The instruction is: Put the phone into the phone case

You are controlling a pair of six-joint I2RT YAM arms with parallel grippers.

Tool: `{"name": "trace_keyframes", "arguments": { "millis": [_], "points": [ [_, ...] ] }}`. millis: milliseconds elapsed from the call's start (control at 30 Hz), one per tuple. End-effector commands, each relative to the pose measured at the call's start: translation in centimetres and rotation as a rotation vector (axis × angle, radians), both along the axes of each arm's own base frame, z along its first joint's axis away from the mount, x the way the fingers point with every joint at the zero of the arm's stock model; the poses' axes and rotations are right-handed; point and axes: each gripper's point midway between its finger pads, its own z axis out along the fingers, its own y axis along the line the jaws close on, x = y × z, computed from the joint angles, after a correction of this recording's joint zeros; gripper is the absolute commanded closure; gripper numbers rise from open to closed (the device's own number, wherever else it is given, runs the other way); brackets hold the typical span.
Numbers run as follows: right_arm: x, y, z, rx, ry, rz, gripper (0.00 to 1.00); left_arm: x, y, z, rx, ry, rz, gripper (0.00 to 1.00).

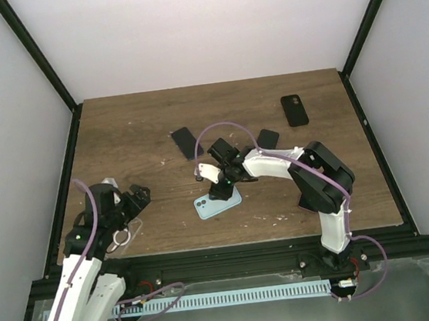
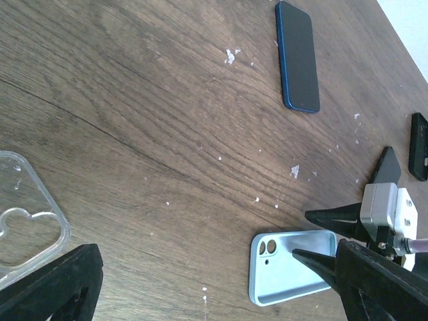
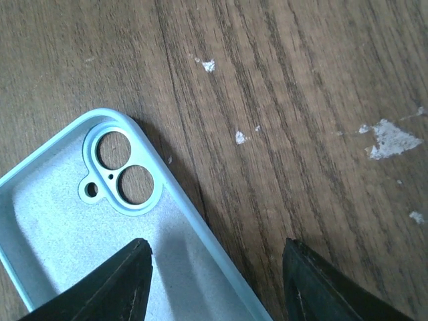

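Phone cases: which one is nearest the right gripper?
The light blue case: the right gripper sits directly over its edge, open. The clear case lies far off, beside the left gripper.

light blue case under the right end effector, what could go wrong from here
1. The right end effector has its open jaws astride one rim of the light blue case. Closing there might tip or skid the case, since nothing braces it.
2. The case is empty, and both the blue phone and the black phone lie apart from it. The wrong one could be fetched and might not fit.
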Motion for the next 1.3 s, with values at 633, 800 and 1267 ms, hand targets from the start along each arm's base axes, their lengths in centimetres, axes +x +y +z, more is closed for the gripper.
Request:
{"name": "trace_keyframes", "arguments": {
  "millis": [633, 800, 1267],
  "points": [
    [2.2, 0.5, 0.0, -0.031, -0.158, -0.131, 0.93, 0.4, 0.4, 0.5, 0.015, -0.004, 0.019, 0.06],
    [2.0, 1.2, -0.2, -0.021, 0.042, -0.367, 0.99, 0.3, 0.6, 0.8, 0.022, -0.013, 0.023, 0.06],
    [0.9, -0.4, 0.8, 0.11, 0.341, -0.954, 0.79, 0.4, 0.5, 0.7, 0.021, -0.013, 0.017, 0.06]
  ]
}}
